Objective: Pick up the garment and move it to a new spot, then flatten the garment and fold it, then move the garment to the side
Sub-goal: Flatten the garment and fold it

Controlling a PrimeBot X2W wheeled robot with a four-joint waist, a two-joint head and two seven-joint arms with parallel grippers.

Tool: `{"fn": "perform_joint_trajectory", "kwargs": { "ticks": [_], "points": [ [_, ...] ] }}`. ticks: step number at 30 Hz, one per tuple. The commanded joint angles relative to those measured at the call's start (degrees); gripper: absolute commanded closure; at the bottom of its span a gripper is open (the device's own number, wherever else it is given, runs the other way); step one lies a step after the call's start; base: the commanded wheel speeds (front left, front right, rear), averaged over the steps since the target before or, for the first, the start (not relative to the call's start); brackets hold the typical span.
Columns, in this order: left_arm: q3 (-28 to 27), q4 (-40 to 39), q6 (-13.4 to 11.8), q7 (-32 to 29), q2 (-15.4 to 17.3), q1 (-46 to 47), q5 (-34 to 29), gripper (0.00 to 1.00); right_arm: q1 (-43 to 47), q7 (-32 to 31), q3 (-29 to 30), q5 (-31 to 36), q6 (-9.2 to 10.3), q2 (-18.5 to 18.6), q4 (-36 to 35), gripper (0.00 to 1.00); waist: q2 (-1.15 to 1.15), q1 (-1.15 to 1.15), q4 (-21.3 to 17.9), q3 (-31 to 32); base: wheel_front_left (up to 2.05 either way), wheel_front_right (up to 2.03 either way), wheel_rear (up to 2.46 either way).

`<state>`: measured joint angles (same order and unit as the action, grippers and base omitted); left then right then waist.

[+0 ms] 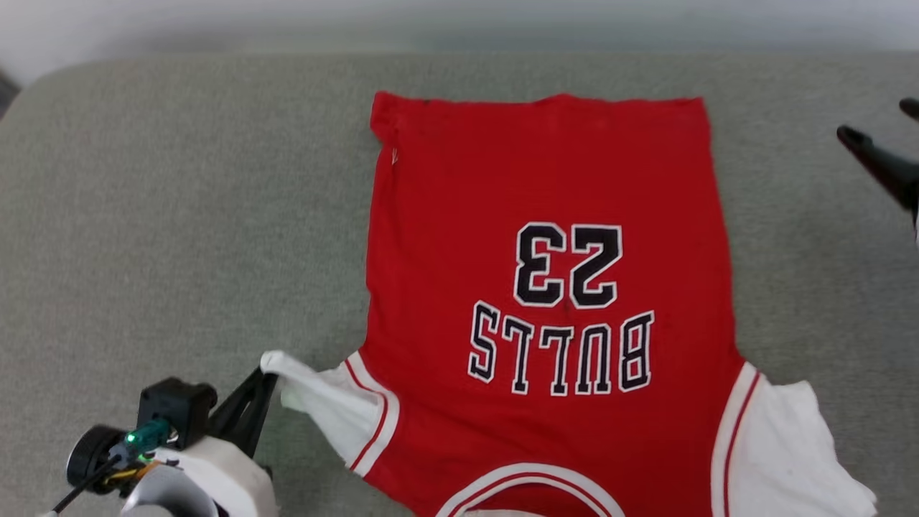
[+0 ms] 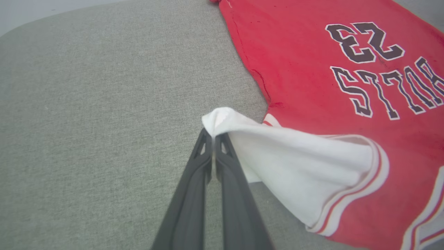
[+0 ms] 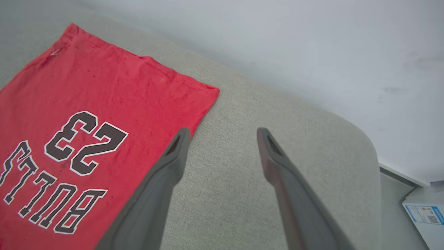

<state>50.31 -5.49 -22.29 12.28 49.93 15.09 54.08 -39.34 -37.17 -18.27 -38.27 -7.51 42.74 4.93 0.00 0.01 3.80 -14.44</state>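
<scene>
Most is left: the garment (image 1: pixel 553 237) lies flat, unfolded, on the cushion (image 1: pixel 179 215); left gripper (image 2: pixel 214 134) clamps its sleeve (image 2: pixel 295 163), right gripper (image 3: pixel 223 132) gapes near the right edge.

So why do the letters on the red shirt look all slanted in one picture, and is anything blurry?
Head view: soft even light on the shirt, no glare, letters sharp. Left wrist view: the wide lens slants the letters, and the left gripper blurs toward the bottom edge. Right wrist view: the right gripper looks soft up close.
</scene>
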Motion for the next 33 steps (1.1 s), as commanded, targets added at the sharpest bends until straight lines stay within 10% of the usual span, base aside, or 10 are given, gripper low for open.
{"fn": "perform_joint_trajectory", "kwargs": {
  "ticks": [1, 12, 27, 29, 33],
  "points": [
    [-0.1, -0.41, -0.42, -0.08, -0.25, 1.29, -0.65, 1.0, -2.67, -2.22, -0.83, -0.63, 0.04, -0.72, 1.08, 0.0, 0.0, -0.01, 2.8, -4.19, 0.0, 0.0, 0.0],
    [-0.06, -6.1, -1.99, -1.54, -0.89, 9.47, -7.15, 1.0, -28.82, -29.51, -5.13, 2.18, 0.03, -5.54, 16.97, 0.0, 0.0, -0.01, 8.4, -16.23, 0.0, 0.0, 0.0],
    [-0.37, -10.56, -4.6, -1.21, -2.05, 12.83, -10.79, 1.0, -27.42, -33.08, -3.6, 9.08, 0.03, -11.5, 27.81, 0.0, 0.0, -0.01, 10.83, -25.32, 0.0, 0.0, 0.0],
    [-0.45, -10.33, -4.99, -1.12, -2.03, 12.66, -10.88, 1.0, -26.86, -32.3, -3.72, 8.41, 0.03, -11.41, 27.6, 1.0, 0.0, -0.01, 10.57, -24.86, 0.0, 0.0, 0.0],
    [-0.6, -9.8, -5.18, -0.93, -1.95, 11.55, -10.16, 1.0, -28.79, -30.71, -4.24, 8.04, 0.04, -10.24, 26.11, 1.0, 0.0, -0.01, 9.8, -22.62, 0.0, 0.0, 0.0]
  ]
}}
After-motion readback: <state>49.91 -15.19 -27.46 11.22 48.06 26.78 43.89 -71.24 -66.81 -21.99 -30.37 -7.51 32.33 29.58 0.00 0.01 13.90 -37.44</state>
